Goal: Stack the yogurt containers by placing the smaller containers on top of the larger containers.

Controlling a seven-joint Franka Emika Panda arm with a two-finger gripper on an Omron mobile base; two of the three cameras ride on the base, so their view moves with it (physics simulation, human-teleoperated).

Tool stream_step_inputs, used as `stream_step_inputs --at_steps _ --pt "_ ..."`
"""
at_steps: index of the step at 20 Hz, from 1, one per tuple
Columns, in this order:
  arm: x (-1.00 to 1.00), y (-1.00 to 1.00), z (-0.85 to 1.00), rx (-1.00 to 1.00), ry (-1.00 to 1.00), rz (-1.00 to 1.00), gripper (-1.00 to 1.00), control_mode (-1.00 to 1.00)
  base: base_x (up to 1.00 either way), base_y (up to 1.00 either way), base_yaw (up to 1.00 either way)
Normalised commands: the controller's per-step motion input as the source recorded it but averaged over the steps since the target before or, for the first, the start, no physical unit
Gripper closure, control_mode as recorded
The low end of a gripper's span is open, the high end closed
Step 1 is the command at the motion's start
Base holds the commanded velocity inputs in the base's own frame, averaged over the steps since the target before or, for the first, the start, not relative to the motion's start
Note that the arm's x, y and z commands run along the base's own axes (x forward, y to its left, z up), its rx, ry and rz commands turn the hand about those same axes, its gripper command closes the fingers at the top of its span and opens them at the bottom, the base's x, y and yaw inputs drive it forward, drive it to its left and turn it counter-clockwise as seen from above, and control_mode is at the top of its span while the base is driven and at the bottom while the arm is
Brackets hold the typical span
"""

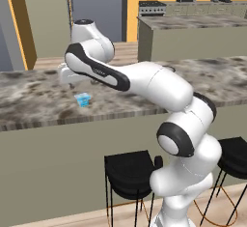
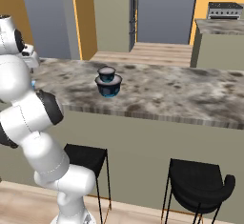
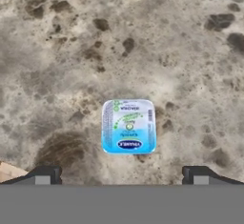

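We hover with the end effector (image 3: 121,174) spread wide, nothing held. The light-blue cup (image 3: 128,126) sits on the table (image 3: 57,51) straight below, centred between the fingertips (image 3: 45,174).

Just ahead of the dark matt fingertips (image 3: 45,175): small light-blue cup (image 3: 128,126), translucent plastic, smooth printed foil-like lid. Beneath both: mottled grey-brown stone-look counter (image 3: 181,51), dull sheen. Elsewhere on it, dark-blue cup (image 2: 108,86), glossy plastic.
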Motion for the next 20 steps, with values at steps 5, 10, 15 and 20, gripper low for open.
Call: stream_step_inputs --at_steps 5,10,15,20 --pt "0.13 0.08 -0.11 0.00 0.00 0.02 -1.00 -1.00 0.00 0.00 0.00" --pt "0.13 0.01 -0.04 0.00 0.00 0.02 -1.00 -1.00 0.00 0.00 0.00" --pt "0.01 0.00 -0.02 0.00 0.00 0.04 -1.00 -1.00 0.00 0.00 0.00" --pt "0.00 0.00 -0.12 0.00 0.00 0.06 -1.00 -1.00 0.00 0.00 0.00"
